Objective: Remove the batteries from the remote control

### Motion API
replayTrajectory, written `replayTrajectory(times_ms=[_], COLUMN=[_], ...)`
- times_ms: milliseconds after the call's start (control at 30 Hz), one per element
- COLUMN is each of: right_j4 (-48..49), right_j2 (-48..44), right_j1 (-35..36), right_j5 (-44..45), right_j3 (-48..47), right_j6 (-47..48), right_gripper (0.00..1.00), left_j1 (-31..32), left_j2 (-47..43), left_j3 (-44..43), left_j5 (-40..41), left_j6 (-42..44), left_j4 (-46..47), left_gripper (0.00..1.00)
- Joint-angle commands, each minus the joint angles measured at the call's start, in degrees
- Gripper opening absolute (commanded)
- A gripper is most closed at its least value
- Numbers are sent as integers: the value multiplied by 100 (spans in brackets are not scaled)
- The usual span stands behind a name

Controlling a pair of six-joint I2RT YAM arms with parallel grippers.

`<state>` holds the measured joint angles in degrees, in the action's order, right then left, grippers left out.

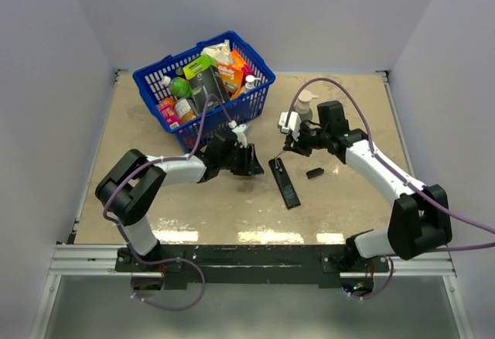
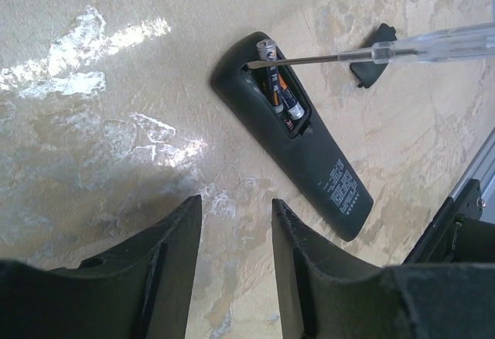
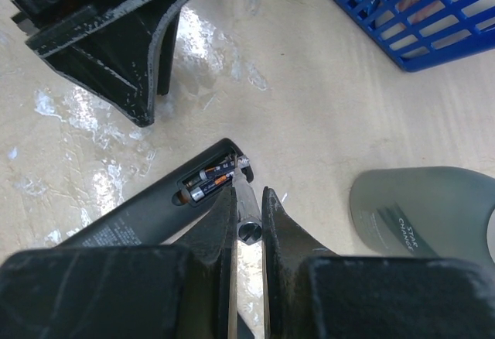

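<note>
I see my right gripper clamped on a screwdriver, tip at the batteries in the remote, left gripper parted nearby.

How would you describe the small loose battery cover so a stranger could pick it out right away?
Start at the blue basket at the back left, then come forward to the long black remote control lying mid-table. Just to the right of it, not touching, lies the cover. It is black too, but far shorter, a stubby flat chip rather than a bar.

Black remote flat, slot up; batteries inside.
</note>
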<state>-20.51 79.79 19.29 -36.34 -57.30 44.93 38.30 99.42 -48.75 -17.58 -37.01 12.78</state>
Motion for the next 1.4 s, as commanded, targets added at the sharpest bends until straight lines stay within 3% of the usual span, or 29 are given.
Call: replayTrajectory(times_ms=[0,300,700,1000,1367], right_j4=[197,257,4,144,3], right_j2=[72,133,-86,-640,-596], right_j1=[31,5,5,22,22], right_j5=[302,944,1146,655,382], right_j3=[-185,-326,-493,-159,157], right_j6=[-28,-18,-203,-564,-467], right_gripper=[0,0,0,0,0], left_j1=[-34,-25,-34,-34,-33], left_j2=[-309,-353,-291,-283,-221], left_j3=[85,138,129,147,164], left_j5=[106,159,97,-26,-114], left_j6=[1,10,10,19,28], left_j4=[164,138,173,340,375], left_gripper=[46,47,49,50,50])
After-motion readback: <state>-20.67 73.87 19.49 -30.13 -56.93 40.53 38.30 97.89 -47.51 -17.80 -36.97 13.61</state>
